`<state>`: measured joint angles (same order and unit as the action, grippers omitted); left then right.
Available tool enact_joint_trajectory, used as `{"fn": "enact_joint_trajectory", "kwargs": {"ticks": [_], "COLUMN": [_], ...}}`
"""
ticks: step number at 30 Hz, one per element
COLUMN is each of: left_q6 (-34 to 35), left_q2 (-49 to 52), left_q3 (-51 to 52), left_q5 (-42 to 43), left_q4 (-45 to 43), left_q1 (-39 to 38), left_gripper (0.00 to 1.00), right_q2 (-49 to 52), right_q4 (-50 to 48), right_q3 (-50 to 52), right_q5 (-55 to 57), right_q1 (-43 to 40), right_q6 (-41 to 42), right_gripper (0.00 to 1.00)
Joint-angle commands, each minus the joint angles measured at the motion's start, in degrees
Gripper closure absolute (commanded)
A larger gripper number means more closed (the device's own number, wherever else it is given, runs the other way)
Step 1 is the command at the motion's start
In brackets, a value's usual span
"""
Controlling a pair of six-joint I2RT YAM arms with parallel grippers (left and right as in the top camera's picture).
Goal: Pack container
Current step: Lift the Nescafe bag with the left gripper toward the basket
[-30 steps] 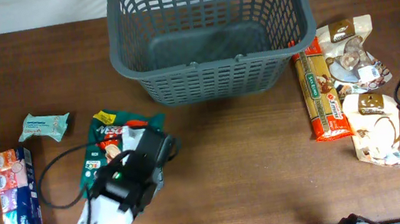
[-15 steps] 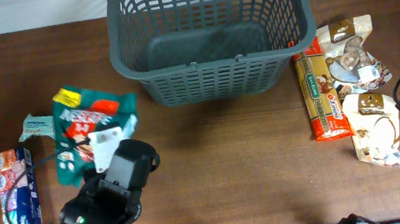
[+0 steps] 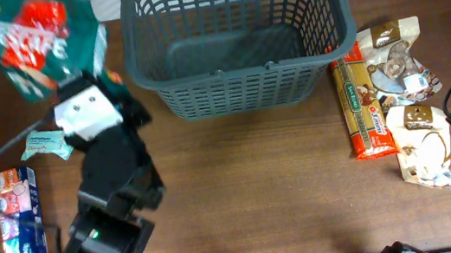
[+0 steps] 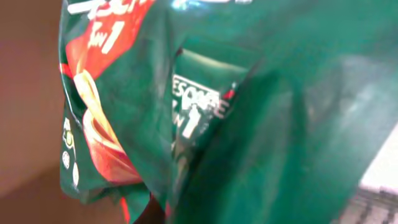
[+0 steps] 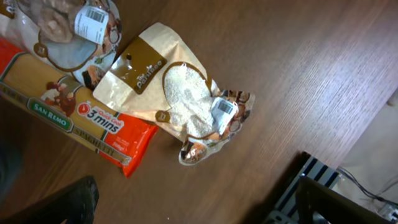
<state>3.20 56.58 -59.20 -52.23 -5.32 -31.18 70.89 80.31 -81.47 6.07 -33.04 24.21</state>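
The dark grey slotted container [image 3: 231,38] stands at the back middle of the table, with nothing showing inside. My left gripper [image 3: 71,81] is shut on a green and red coffee packet [image 3: 35,38] and holds it high in the air, left of the container. The packet fills the left wrist view [image 4: 205,106] and hides the jaws there. My right gripper [image 5: 193,199] is open and empty, low at the right edge of the table, near a beige rice bag [image 5: 171,102].
Right of the container lie a spaghetti pack [image 3: 361,109], a clear-window bag [image 3: 395,56] and the beige rice bag [image 3: 424,144]. At the left lie a small teal packet [image 3: 46,143] and a tissue multipack [image 3: 20,225]. A black cable loops by the left arm.
My left gripper has lifted the green coffee packet off the table and carried it up and back-left, from beside the tissue pack to high beside the container. The right arm has not moved.
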Motion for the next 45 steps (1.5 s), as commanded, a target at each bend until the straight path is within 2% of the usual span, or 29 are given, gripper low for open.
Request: {"fn": "enact_joint_trajectory", "kwargs": {"ticks": [1,8,13,17,23,31,38,45], "left_q6": [-15.7,-17.0,-17.0,-17.0,-16.9,-12.2,-8.6,0.2], "left_q2": [3.5,14.6,21.0,23.3,27.2,35.3,43.0,46.8], "left_q3": [-2.4,-2.6,-4.6,-8.1,-12.8,-22.5,-35.9,-51.1], "left_q5": [-1.1,7.9,9.6,10.3,16.7,23.2,28.8,33.8], "left_q4": [-12.0,-25.4,-34.9,-35.6,-34.0,-20.3,0.7,23.2], "left_q1": [-0.2,-0.4,-2.5,-3.3,-3.3,-3.3,-3.3,-1.2], "left_gripper": [0.98,0.98,0.98,0.98,0.98,0.98,0.98,0.98], "right_q2": [-0.1,-0.1,-0.1,-0.1,-0.1,-0.1,-0.1,-0.1], "right_q4": [0.0,0.3,1.1,2.0,3.0,4.0,5.2,6.2], "right_q3": [-0.2,-0.2,-0.2,-0.2,-0.2,-0.2,-0.2,-0.2], "right_q5": [0.4,0.6,2.4,2.8,3.6,3.6,3.6,3.6], "right_q1": [-0.4,-0.4,-0.4,-0.4,-0.4,-0.4,-0.4,-0.4], "right_q6": [0.1,0.1,0.1,0.1,0.1,0.1,0.1,0.1], "right_gripper": [0.01,0.01,0.01,0.01,0.01,0.01,0.01,0.01]}}
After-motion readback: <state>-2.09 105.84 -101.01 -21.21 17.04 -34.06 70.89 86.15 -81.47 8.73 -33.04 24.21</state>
